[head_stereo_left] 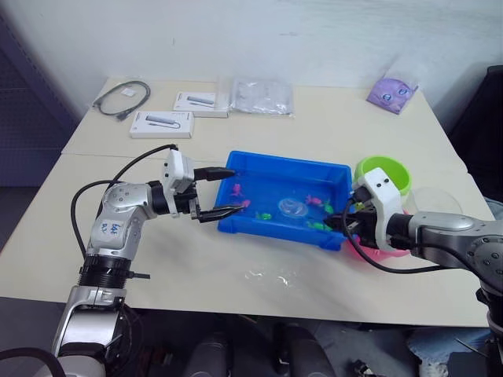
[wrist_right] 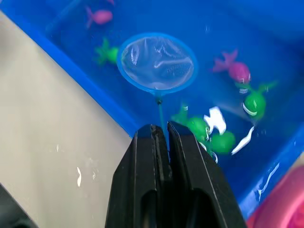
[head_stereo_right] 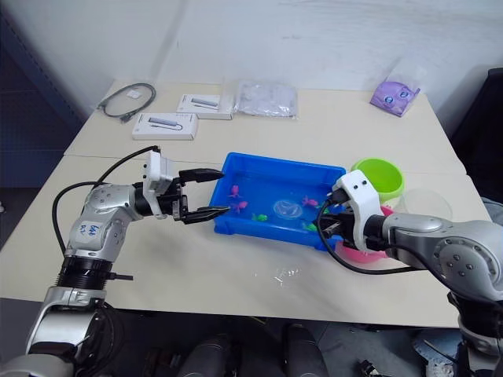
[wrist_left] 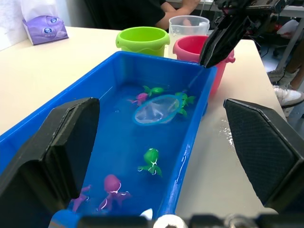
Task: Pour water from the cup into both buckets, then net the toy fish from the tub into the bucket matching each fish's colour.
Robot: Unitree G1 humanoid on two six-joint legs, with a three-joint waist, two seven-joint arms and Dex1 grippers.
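Note:
The blue tub (head_stereo_left: 287,163) holds water and several toy fish, among them a pink one (head_stereo_left: 238,189) and a green one (head_stereo_left: 265,216). The net (head_stereo_left: 292,207) lies with its hoop in the water near the tub's middle. My right gripper (head_stereo_left: 339,222) is shut on the net's thin handle (wrist_right: 160,111) at the tub's right front corner. My left gripper (head_stereo_left: 228,191) stands open, its fingers either side of the tub's left end. The green bucket (head_stereo_left: 383,173) and the pink bucket (wrist_left: 192,47) stand right of the tub, the pink one mostly behind my right arm. The clear cup (head_stereo_left: 432,200) stands beside them.
Drops of spilled water (head_stereo_left: 267,275) lie on the table in front of the tub. At the back are two white boxes (head_stereo_left: 162,124), a grey cable (head_stereo_left: 122,98), a clear plastic bag (head_stereo_left: 262,96) and a purple pack (head_stereo_left: 391,93). A person's arm (wrist_left: 175,7) shows beyond the buckets.

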